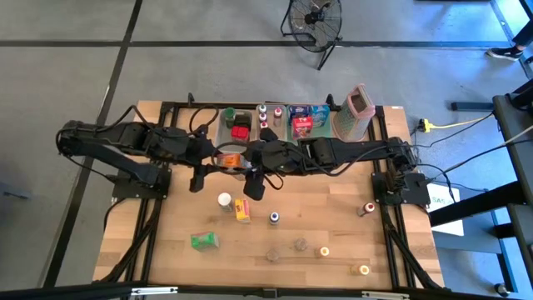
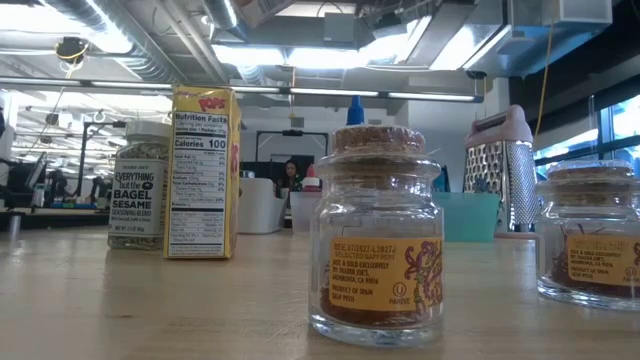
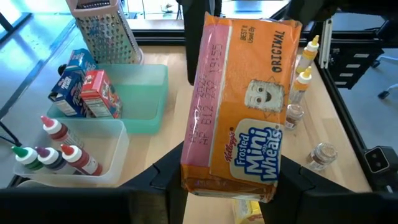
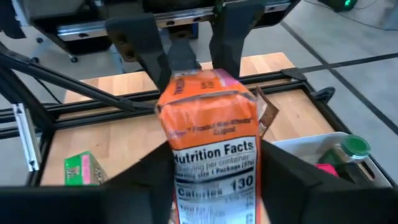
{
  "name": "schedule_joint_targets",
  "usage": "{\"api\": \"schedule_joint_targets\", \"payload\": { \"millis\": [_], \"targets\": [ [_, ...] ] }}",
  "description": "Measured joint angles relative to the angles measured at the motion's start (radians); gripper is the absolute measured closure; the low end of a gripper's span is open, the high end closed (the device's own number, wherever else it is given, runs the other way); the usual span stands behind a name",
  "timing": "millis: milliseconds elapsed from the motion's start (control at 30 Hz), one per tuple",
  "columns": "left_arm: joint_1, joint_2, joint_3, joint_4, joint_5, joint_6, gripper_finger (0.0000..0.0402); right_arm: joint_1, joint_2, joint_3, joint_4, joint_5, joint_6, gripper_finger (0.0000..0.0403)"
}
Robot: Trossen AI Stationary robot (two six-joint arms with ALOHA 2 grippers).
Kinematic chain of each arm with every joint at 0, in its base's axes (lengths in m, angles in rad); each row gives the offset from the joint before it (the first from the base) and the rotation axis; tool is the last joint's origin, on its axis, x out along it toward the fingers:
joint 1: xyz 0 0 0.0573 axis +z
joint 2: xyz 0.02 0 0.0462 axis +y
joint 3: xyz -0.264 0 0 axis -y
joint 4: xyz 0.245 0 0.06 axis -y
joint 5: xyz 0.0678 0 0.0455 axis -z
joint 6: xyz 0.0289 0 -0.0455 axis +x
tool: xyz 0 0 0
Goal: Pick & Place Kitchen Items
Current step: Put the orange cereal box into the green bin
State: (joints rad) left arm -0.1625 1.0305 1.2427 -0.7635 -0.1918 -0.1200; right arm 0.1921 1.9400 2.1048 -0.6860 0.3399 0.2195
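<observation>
An orange Frosted Mini-Wheats box (image 1: 231,158) hangs above the middle of the table, behind the loose items, with a gripper at each end. My left gripper (image 1: 218,158) comes from the table's left and is shut on the box's near end (image 3: 239,106). My right gripper (image 1: 250,162) comes from the right and is closing on the opposite end, which shows a nutrition panel (image 4: 214,168). Neither gripper appears in the low view. My left gripper pinches the box's two narrow sides (image 3: 186,174) between its fingers (image 3: 165,180), at the end nearest it. The fingers come from the table's left, slanting down, and lie along the box. The box is lifted clear of the table. My right gripper is closing on the other end of the box at its sides (image 4: 177,186), one finger (image 4: 140,183) on each side of the nutrition panel. It comes from the table's right, slanting down, fingers along the box. That end is also clear of the table.
At the back stand a clear tub (image 1: 237,125), small bottles (image 1: 265,117), a teal tray with boxes (image 1: 304,121) and a grater (image 1: 356,112). Below lie a white-capped jar (image 1: 225,200), a yellow box (image 1: 242,210), a green box (image 1: 204,241) and several cork-topped jars (image 1: 300,245).
</observation>
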Motion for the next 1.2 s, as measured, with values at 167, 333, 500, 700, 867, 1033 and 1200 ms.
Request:
{"api": "schedule_joint_targets", "payload": {
  "millis": [167,333,500,700,867,1033,1200],
  "targets": [
    [0.000,0.000,0.000,-0.001,0.000,0.004,0.0256,0.000,0.000,0.000,0.006,-0.014,0.000,0.0296],
    [0.000,0.000,0.000,-0.001,0.001,0.004,0.0256,0.003,0.000,0.000,0.007,-0.025,0.001,0.0322],
    [0.000,0.000,0.000,-0.002,0.002,0.002,0.0254,0.005,0.000,0.000,0.004,-0.032,0.020,0.0323],
    [-0.001,0.001,0.000,0.009,-0.018,-0.036,0.0216,0.016,-0.023,-0.001,-0.029,-0.031,0.024,0.0324],
    [-0.001,-0.001,0.000,0.051,-0.017,-0.049,0.0170,0.018,-0.033,0.000,-0.067,-0.037,0.057,0.0324],
    [-0.001,-0.019,-0.001,0.049,0.000,-0.049,0.0148,0.032,-0.053,0.000,-0.161,-0.028,0.098,0.0325],
    [-0.001,-0.049,-0.001,0.026,0.000,-0.050,0.0147,0.060,-0.113,0.000,-0.314,0.059,0.154,0.0325]
  ]
}}
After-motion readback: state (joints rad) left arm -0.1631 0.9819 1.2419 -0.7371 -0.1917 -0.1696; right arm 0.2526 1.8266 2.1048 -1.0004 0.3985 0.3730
